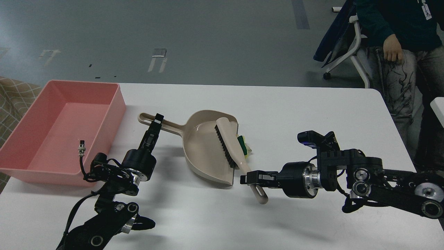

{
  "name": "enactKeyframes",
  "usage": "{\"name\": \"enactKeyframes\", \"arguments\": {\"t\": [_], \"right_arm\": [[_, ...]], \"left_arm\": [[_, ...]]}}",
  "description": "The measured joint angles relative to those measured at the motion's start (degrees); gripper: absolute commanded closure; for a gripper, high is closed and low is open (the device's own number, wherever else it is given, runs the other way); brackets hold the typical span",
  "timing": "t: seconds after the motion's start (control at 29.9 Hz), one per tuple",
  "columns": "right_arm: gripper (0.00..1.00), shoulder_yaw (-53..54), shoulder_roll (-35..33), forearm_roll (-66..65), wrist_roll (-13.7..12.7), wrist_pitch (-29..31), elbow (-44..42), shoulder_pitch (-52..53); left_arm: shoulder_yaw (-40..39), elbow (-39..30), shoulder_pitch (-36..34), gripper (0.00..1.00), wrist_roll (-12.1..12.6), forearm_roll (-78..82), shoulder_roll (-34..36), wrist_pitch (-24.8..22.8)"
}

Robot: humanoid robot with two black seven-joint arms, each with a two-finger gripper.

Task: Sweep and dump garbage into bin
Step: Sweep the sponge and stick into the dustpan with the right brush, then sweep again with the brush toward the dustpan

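Sponge: one; bin: one; dustpan: one.

Yellow-and-green sponge mostly hidden behind the brush at the dustpan mouth; person cropped at the top and right edges; desk cut off along the bottom; both arms leave the picture at its lower edges; left claw seen end-on, finger gap unreadable.
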Motion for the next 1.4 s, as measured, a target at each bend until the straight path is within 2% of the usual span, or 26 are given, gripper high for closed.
{"name": "enactKeyframes", "arguments": {"t": [0.3,0.6,0.87,1.0,1.17,1.4], "right_arm": [[1.0,1.52,2.74,3.34,1.66,-0.66,-0.28,1.17],[1.0,3.68,3.34,4.9,1.82,-1.06,0.25,1.9],[1.0,4.49,-6.06,5.71,1.54,-0.67,3.86,2.75],[1.0,4.17,-13.32,5.71,1.27,-0.69,5.71,1.17],[1.0,4.0,-19.27,5.44,1.27,-0.57,5.78,-1.66],[1.0,3.93,-20.26,5.03,1.52,-0.56,5.09,-6.23]], "left_arm": [[0.01,-0.05,0.07,1.0,0.0,0.06,-0.08,-0.02],[0.09,-0.17,0.08,1.0,0.07,0.08,-0.43,-0.02],[0.02,-0.42,-0.09,1.0,0.17,0.09,-0.45,-0.02],[0.0,-0.49,-0.08,1.0,0.18,0.09,-0.37,-0.02],[0.05,-0.59,-0.01,1.0,0.19,0.09,-0.38,-0.02],[0.1,-0.62,-0.01,1.0,0.18,0.09,-0.44,-0.02]]}}
